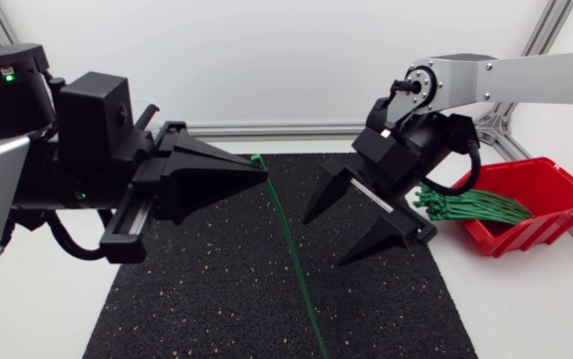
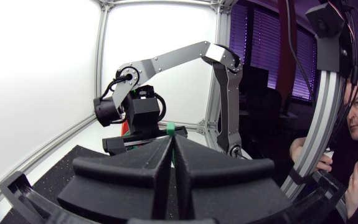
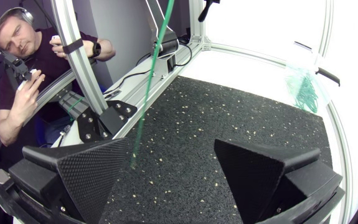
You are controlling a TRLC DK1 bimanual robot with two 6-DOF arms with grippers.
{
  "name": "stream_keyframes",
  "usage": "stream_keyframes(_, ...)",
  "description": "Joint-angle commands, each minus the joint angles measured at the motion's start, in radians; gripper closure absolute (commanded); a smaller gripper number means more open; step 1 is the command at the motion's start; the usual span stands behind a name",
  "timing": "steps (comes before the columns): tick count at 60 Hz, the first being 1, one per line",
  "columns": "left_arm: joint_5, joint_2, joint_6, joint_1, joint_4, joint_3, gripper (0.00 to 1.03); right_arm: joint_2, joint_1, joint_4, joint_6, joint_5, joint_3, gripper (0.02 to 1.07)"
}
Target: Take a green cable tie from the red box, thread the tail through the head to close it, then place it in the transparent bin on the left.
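Note:
My left gripper (image 1: 264,172) is shut on the head end of a green cable tie (image 1: 291,249), raised above the black mat. From there the tie slants down toward the mat's front edge. In the left wrist view the tie's head (image 2: 171,129) sticks out just past the shut fingertips (image 2: 172,146). My right gripper (image 1: 324,242) stands open just to the right of the strap. In the right wrist view the tie (image 3: 149,87) hangs beside one finger (image 3: 91,174), and nothing is gripped. The red box (image 1: 550,194) holds a bundle of green ties (image 1: 465,207).
The black mat (image 1: 216,309) covers the middle of the table. A transparent bin (image 3: 303,87) with green ties inside sits beyond the mat's far edge in the right wrist view. Aluminium frame posts (image 3: 73,56) run along the table's edges.

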Motion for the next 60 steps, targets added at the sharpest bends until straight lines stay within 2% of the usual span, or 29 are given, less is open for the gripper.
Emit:
stream_keyframes(1,0.000,0.022,-0.029,0.004,-0.032,0.025,1.00,0.017,-0.018,0.046,0.068,0.014,-0.019,0.05)
stream_keyframes(14,0.000,0.121,-0.032,-0.005,-0.192,0.089,1.00,-0.046,-0.024,0.313,0.342,0.057,-0.102,0.05)
stream_keyframes(32,-0.009,0.207,-0.012,-0.008,-0.394,0.174,1.00,-0.158,-0.018,0.487,0.621,0.080,-0.196,0.09)
stream_keyframes(41,-0.028,0.240,0.084,0.000,-0.521,0.218,1.00,-0.180,-0.021,0.500,0.726,0.057,-0.214,0.12)
stream_keyframes(46,-0.048,0.240,0.104,0.000,-0.521,0.218,1.00,-0.181,-0.013,0.493,0.781,0.024,-0.214,0.13)
stream_keyframes(54,-0.051,0.242,0.123,-0.003,-0.518,0.211,1.00,-0.183,0.010,0.474,0.861,-0.061,-0.216,0.25)
stream_keyframes(60,-0.049,0.234,0.134,-0.008,-0.500,0.186,1.00,-0.186,0.047,0.461,0.875,-0.086,-0.231,0.25)
